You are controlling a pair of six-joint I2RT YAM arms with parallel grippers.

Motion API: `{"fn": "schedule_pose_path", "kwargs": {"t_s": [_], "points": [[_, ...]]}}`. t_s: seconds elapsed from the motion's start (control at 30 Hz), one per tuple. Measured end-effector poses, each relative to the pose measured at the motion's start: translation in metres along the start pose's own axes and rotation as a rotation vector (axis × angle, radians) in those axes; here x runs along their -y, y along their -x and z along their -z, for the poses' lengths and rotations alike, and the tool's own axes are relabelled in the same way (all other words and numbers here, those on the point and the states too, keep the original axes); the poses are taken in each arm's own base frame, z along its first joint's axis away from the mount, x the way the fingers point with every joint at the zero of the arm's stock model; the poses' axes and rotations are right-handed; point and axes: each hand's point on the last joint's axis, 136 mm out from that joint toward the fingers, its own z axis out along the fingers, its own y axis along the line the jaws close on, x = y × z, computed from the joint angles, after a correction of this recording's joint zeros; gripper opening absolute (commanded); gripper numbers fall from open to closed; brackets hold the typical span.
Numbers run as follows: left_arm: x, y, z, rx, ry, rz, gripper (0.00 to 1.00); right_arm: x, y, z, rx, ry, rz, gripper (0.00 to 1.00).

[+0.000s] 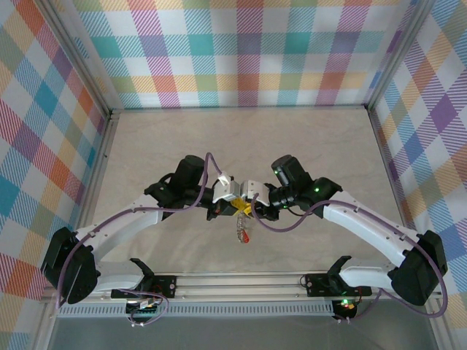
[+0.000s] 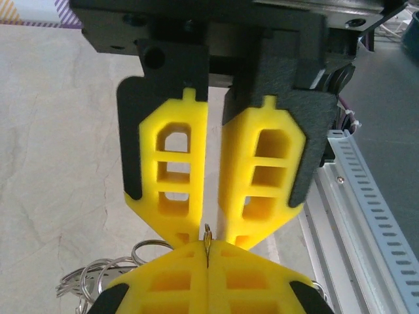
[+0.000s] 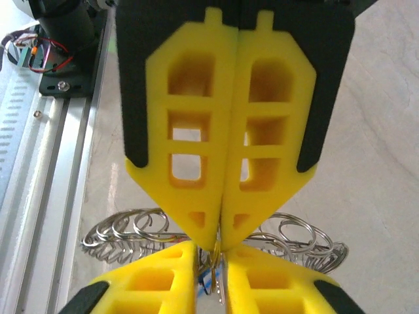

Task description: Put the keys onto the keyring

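a pale, marbled table fills the floor of the cell, with plaid walls on three sides and a slotted metal rail along the near edge. the left arm and the right arm, both white with black joints, curve inward from their bases and meet over the middle of the table, nearer the rail than the back wall.

the left end effector and the right end effector stand tip to tip, almost touching. in the left wrist view the right end effector has its yellow fingers apart higher up and drawn in at the tips. in the right wrist view the left one's tips are closed on thin metal. the left end effector has its pads pressed flat together along the seam. seen from the left wrist, it pinches a fine upright wire that looks like the keyring.

the keys hang in a small silvery bunch just below the meeting tips, toward the rail. up close they fan out as wire loops on both sides of the tips, above the table. a small red piece dangles at the bottom of the bunch.
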Motion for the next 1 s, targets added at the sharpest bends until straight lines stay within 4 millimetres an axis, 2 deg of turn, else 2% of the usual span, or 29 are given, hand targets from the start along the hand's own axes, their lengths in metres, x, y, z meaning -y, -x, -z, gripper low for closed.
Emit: {"fn": "schedule_pose_path", "kwargs": {"t_s": [0.17,0.23,0.33,0.5,0.6,0.73,0.83,1.0], "points": [[-0.003,0.006,0.007,0.040,0.004,0.010,0.00,0.005,0.004,0.013,0.037,-0.039,0.005,0.21],[-0.002,0.008,0.011,0.060,0.010,-0.001,0.00,0.005,0.005,0.019,0.055,-0.049,0.004,0.15],[0.001,0.010,0.014,0.083,0.014,-0.019,0.00,0.004,0.007,0.024,0.075,-0.050,-0.005,0.12],[0.002,0.014,0.015,0.107,0.014,-0.030,0.00,0.000,0.012,0.024,0.102,-0.022,-0.013,0.20],[0.002,0.015,0.015,0.113,0.016,-0.030,0.00,-0.001,0.016,0.022,0.123,-0.005,-0.017,0.21],[0.001,0.016,0.015,0.123,0.019,-0.031,0.00,0.000,0.015,0.016,0.128,0.020,-0.034,0.08],[0.001,0.016,0.014,0.134,0.018,-0.026,0.00,0.001,0.014,0.013,0.126,0.030,-0.042,0.03],[0.000,0.012,0.014,0.148,0.027,-0.010,0.00,0.001,0.011,0.009,0.127,0.039,-0.052,0.02]]}}
